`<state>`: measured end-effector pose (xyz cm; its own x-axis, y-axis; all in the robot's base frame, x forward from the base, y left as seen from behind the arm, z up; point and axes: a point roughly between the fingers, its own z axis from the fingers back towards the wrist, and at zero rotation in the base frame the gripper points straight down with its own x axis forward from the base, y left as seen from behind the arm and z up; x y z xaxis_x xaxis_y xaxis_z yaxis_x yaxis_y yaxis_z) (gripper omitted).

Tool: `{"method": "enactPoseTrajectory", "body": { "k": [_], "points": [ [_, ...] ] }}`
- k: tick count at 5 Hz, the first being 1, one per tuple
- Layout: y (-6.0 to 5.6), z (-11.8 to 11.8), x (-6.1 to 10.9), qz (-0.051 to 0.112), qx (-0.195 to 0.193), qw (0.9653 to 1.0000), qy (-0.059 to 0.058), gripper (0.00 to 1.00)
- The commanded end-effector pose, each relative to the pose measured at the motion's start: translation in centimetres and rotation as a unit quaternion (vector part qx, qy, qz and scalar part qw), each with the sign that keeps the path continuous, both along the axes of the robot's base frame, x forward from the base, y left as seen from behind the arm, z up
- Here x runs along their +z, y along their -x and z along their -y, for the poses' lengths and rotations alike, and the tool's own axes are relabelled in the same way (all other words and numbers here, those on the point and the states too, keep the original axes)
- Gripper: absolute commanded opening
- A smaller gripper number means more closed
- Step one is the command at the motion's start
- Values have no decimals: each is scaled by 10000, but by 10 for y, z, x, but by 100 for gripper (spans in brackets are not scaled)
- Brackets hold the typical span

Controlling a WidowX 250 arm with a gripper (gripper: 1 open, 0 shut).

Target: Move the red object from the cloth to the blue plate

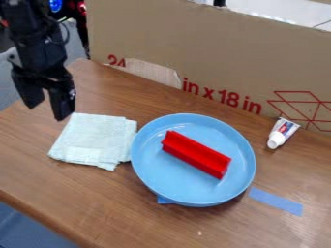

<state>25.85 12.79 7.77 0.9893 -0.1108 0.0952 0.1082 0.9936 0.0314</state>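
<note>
The red object (195,154), a bright red long block, lies inside the blue plate (155,170), slightly right of its middle. The pale mint cloth (93,140) lies flat on the table just left of the plate, with nothing on it. My gripper (43,107) hangs pointing down at the far left, above the table beyond the cloth's upper left corner. Its two dark fingers stand open with nothing between them.
A cardboard box wall (220,68) printed "in x 18 in" runs along the back of the wooden table. A small white tube with red print (280,132) lies right of the plate. A strip of blue tape (274,202) sits near the front right.
</note>
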Motion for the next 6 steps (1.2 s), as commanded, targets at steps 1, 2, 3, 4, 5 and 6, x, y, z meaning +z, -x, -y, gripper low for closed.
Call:
{"method": "enactPoseTrajectory", "body": {
  "k": [1,2,3,4,5,6],
  "points": [
    [-20,7,18,276,-5,9996,-65,100],
    [-16,-10,-1,372,-14,9993,-87,100],
    [-15,-11,-3,317,-45,9994,-110,100],
    [-19,-1,-11,252,-22,9997,-47,100],
    [-13,2,-9,226,59,9997,25,100],
    [-9,-2,10,246,99,9996,34,100]
  ]
}}
